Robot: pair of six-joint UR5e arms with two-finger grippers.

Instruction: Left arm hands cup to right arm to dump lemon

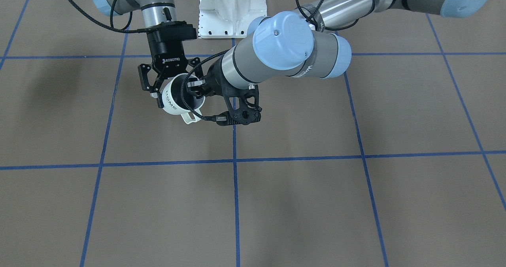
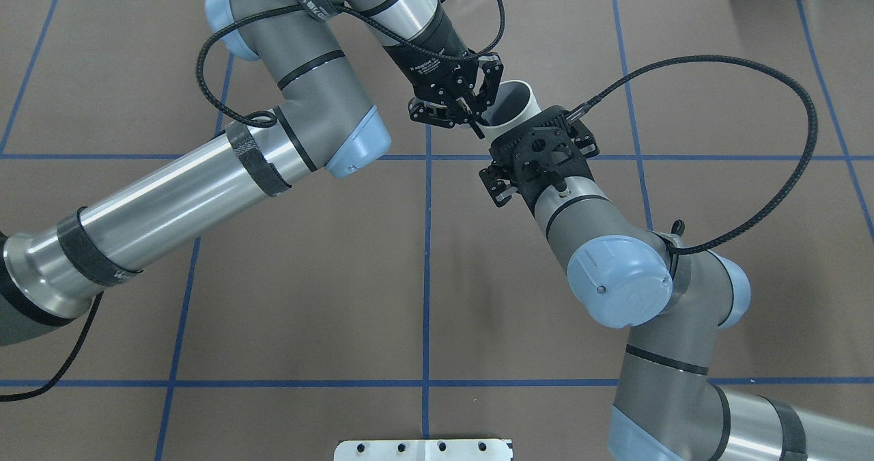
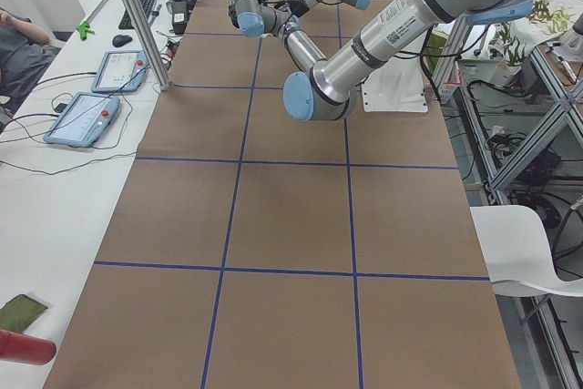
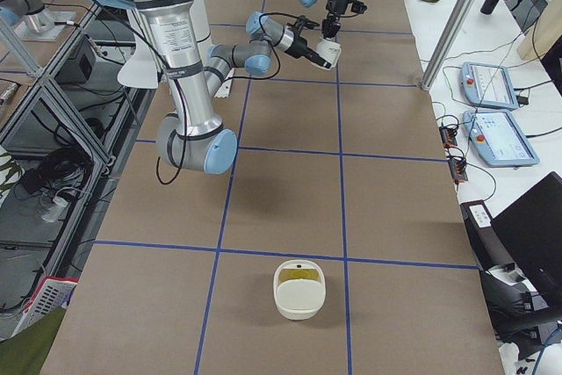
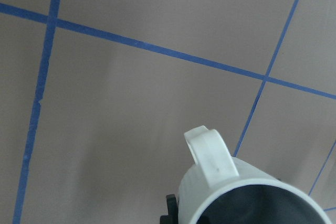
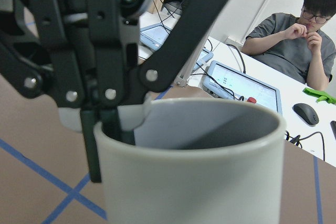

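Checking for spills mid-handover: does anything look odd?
Nothing looks spilled or damaged. The cup is tilted in mid-air, its rim pinched by the left claw, with the right claw straddling its body, which suits a handover.

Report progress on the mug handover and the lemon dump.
Done: the small white mug lettered "HOME" is off the brown table, the left arm's black gripper pinching its rim. In hand: the right arm's black "ROBOTIQ" gripper straddles the mug's body; whether it is clamped cannot be told. Left: the rest of the handover, then the dump. No lemon shows inside the mug.
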